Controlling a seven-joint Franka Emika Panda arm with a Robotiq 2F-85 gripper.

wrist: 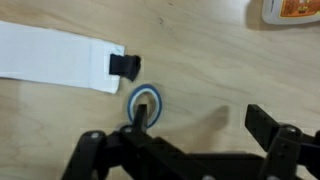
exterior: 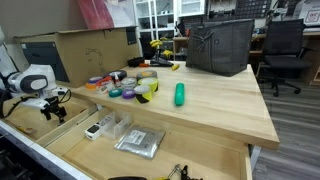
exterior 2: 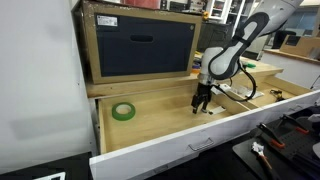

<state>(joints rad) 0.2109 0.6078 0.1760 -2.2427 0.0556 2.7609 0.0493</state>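
My gripper [wrist: 203, 115] is open and holds nothing. It hangs low over the wooden floor of a pulled-out drawer [exterior 2: 160, 128]. In the wrist view its left finger [wrist: 145, 112] lies over a small blue-rimmed ring [wrist: 158, 100] on the wood; I cannot tell whether it touches it. A white paper strip [wrist: 50, 55] with a black clip [wrist: 124, 65] at its end lies just beyond the ring. The gripper [exterior 2: 203, 100] shows in both exterior views, pointing down into the drawer [exterior: 52, 108].
A green tape roll [exterior 2: 123, 111] lies in the drawer's left part. An orange-and-white object [wrist: 290, 10] sits at the wrist view's corner. A clear box [exterior: 110, 127] and a plastic bag [exterior: 138, 142] lie in the next drawer. The table above carries tape rolls, a green bottle [exterior: 180, 94] and a grey bag [exterior: 220, 45].
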